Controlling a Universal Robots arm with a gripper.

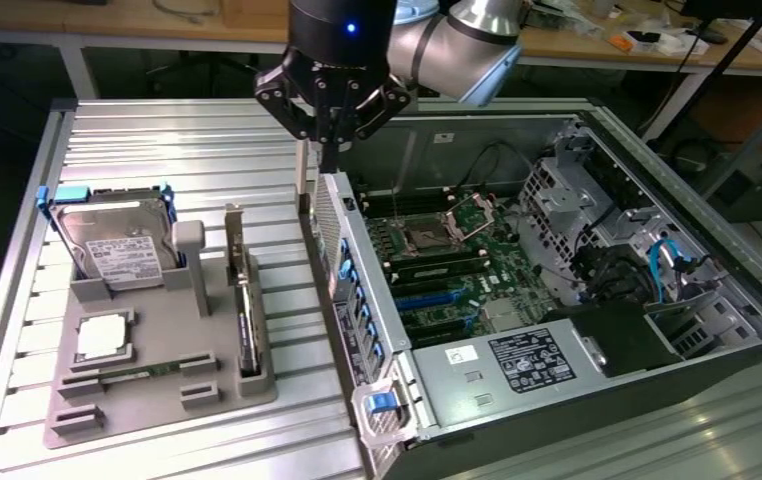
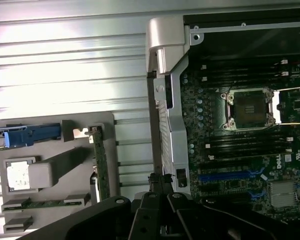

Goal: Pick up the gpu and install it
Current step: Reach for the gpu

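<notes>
1. The gpu stood on edge in a slot of the grey holder tray. Its silver bracket end pointed toward the far side of the desk, and in the wrist view the gpu showed as a narrow green strip.
2. The claw hung above the rear wall of the open computer case, with its fingers drawn together to a narrow point and nothing between them. In the wrist view the claw sat over that same silver case edge, just beside the tray and apart from the card.
3. A hard drive, a processor chip and a RAM stick also sat in the tray.
4. Inside the case, the motherboard lay exposed with its blue expansion slots unoccupied.
5. Judged from this, no part of the task was done. The card had not been gripped or lifted, and both the pick-up and the seating in a slot remained.
</notes>
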